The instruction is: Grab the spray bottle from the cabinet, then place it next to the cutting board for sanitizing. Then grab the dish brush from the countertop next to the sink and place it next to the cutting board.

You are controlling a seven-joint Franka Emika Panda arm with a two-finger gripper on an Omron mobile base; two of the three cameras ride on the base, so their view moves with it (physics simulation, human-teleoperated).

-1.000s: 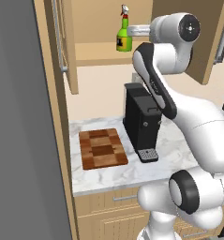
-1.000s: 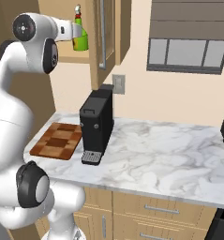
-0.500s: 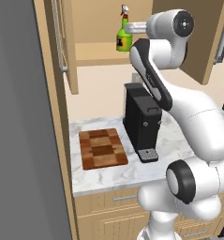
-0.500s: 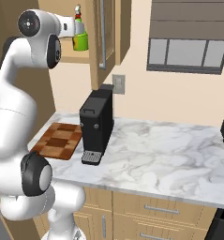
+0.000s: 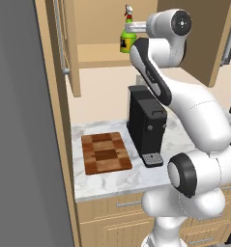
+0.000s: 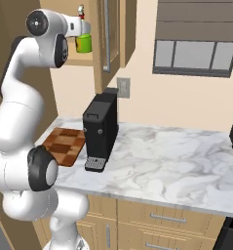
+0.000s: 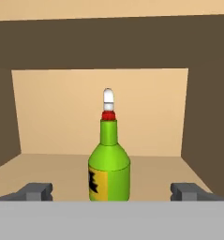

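Gripper [image 7: 111,191] is hanging wide open in front of the spray bottle [image 7: 109,165] in the cabinet [image 5: 95,34]. Bottle's looking light, rigid, probably slick, so I'm guessing squeezing the fat lower body beats that skinny neck.

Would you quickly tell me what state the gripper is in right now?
Gripper: open, holding nothing; the spray bottle stands upright on the cabinet shelf, centred in front of the two fingertips.
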